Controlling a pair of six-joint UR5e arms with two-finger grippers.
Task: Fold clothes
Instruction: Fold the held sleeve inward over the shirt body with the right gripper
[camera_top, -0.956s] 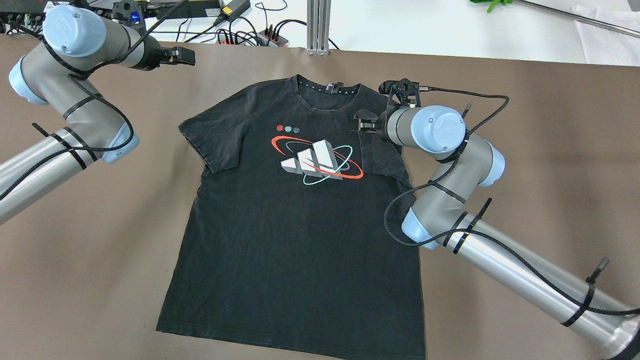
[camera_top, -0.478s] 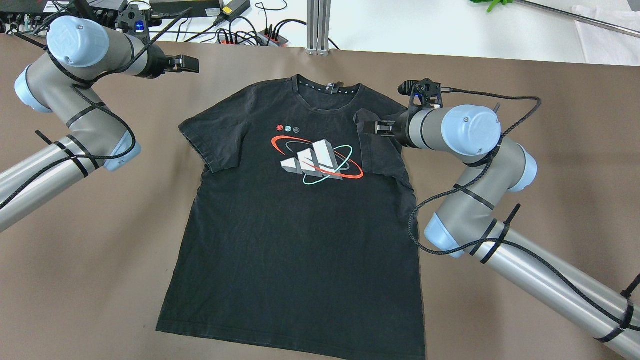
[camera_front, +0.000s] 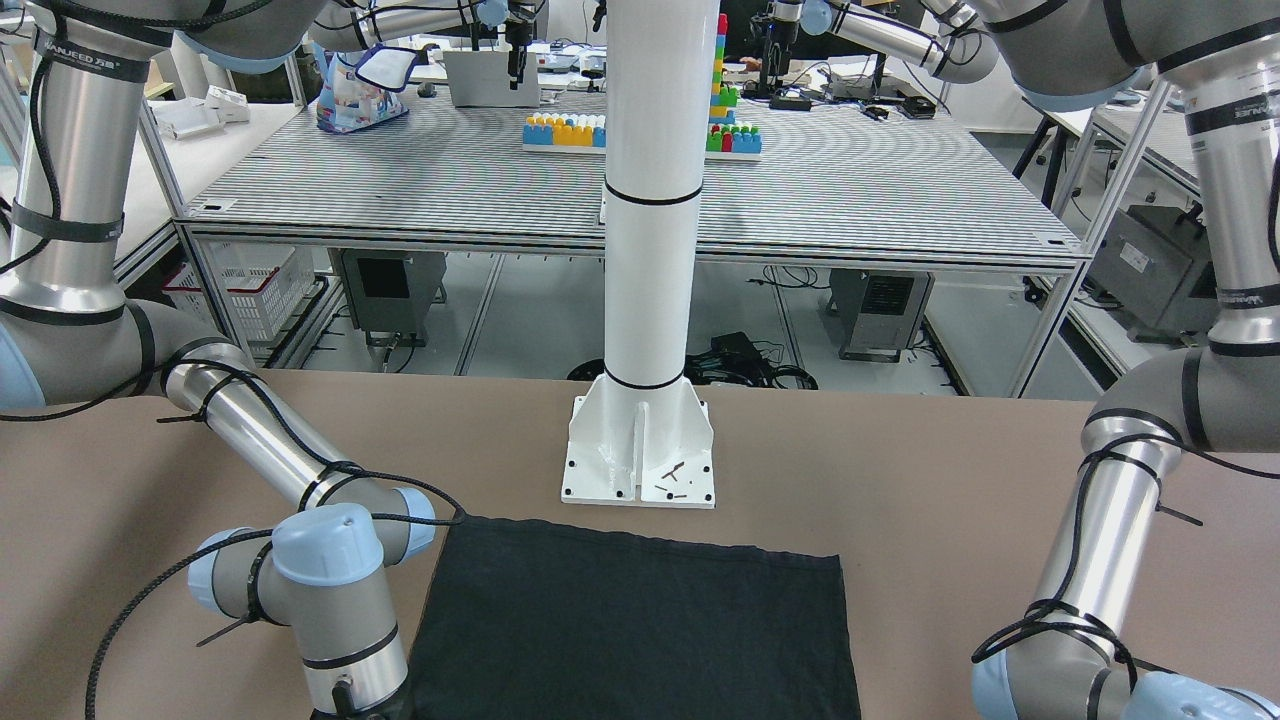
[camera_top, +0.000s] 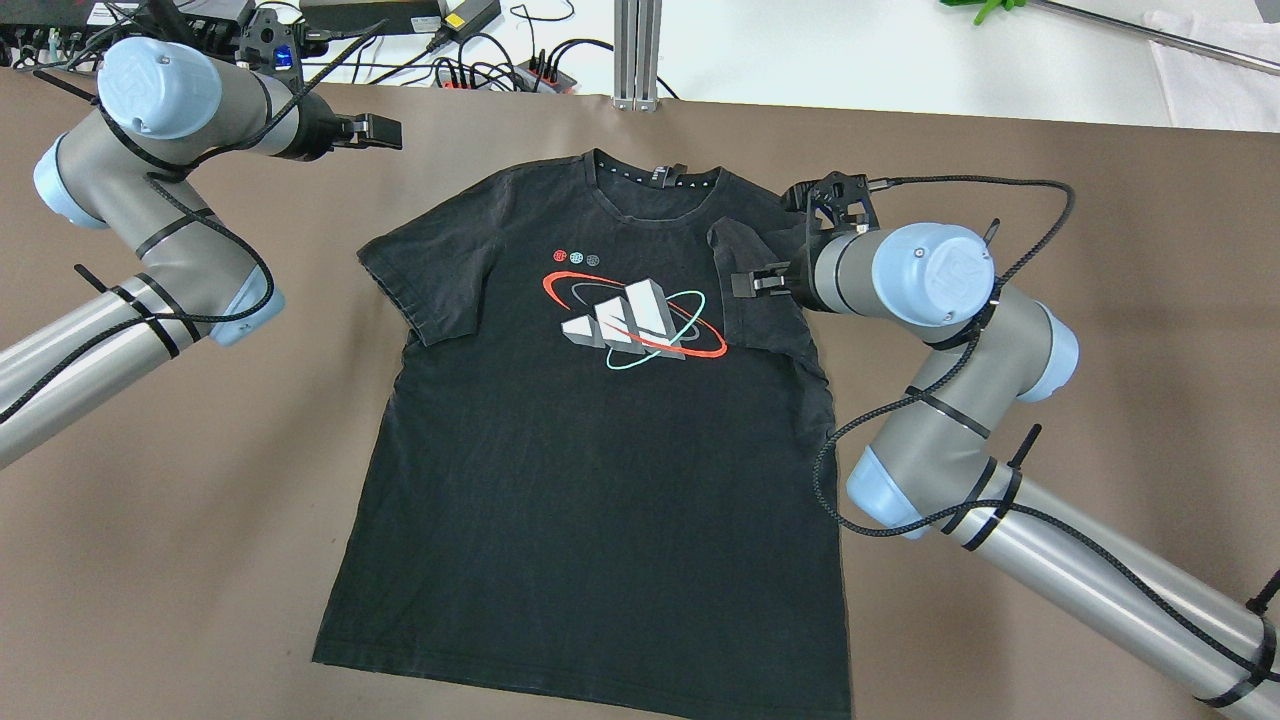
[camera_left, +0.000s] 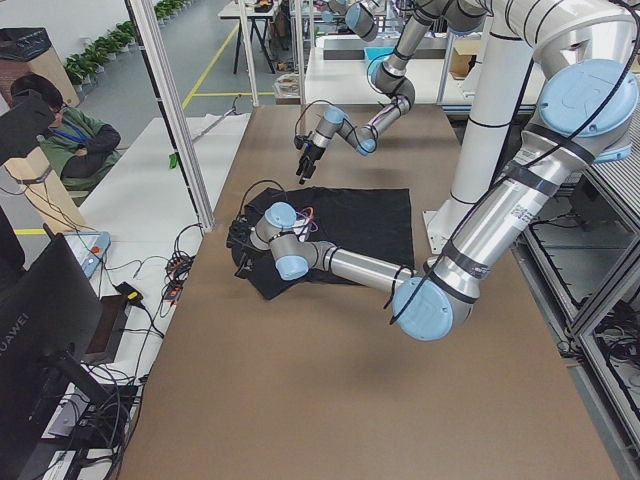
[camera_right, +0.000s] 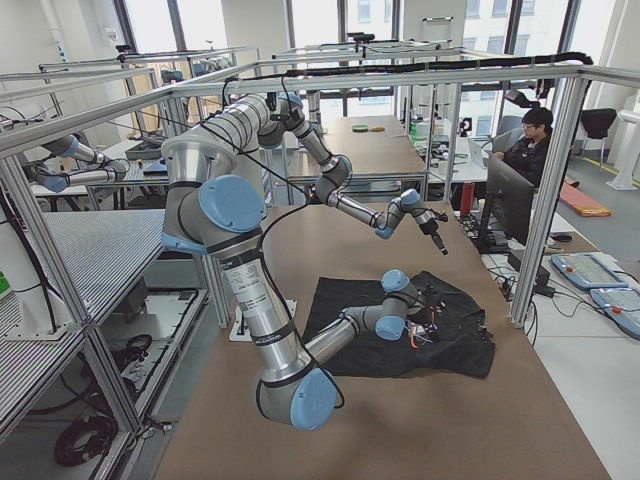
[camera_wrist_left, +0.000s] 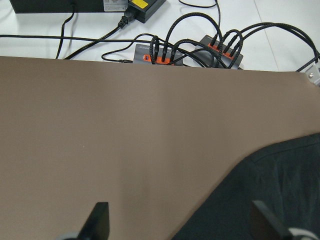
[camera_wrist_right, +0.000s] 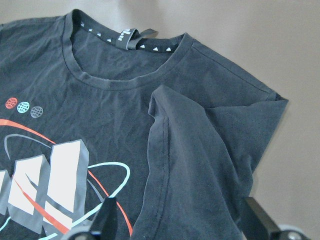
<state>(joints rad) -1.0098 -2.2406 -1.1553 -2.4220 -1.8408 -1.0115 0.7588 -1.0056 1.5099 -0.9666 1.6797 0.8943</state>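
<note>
Overhead exterior: the black T-shirt (camera_top: 600, 470) is laid flat, print side up, in the middle of the brown counter (camera_top: 1050, 180), with the collar (camera_top: 650, 185) pointed at the far edge.
Sleeves: the right sleeve (camera_top: 765, 325) is folded in over the chest, right beside the printed logo (camera_top: 635, 320). The left sleeve (camera_top: 425, 270) is spread out flat.
Right pincer (camera_top: 745, 285): held over the folded sleeve with its fingers (camera_wrist_right: 107, 215) set apart and nothing clamped. Whether the fabric is touched can't be told.
Left pincer (camera_top: 385, 131): held over bare counter off the shirt's left shoulder, fingers spread wide, nothing gripped.
Left wrist view: a bit of the shirt is caught at lower right. Power strips (camera_wrist_left: 190, 50) with cables are seen past the counter edge.
Front view: the hem end is shown just in front of the white post base (camera_front: 640, 450).
</note>
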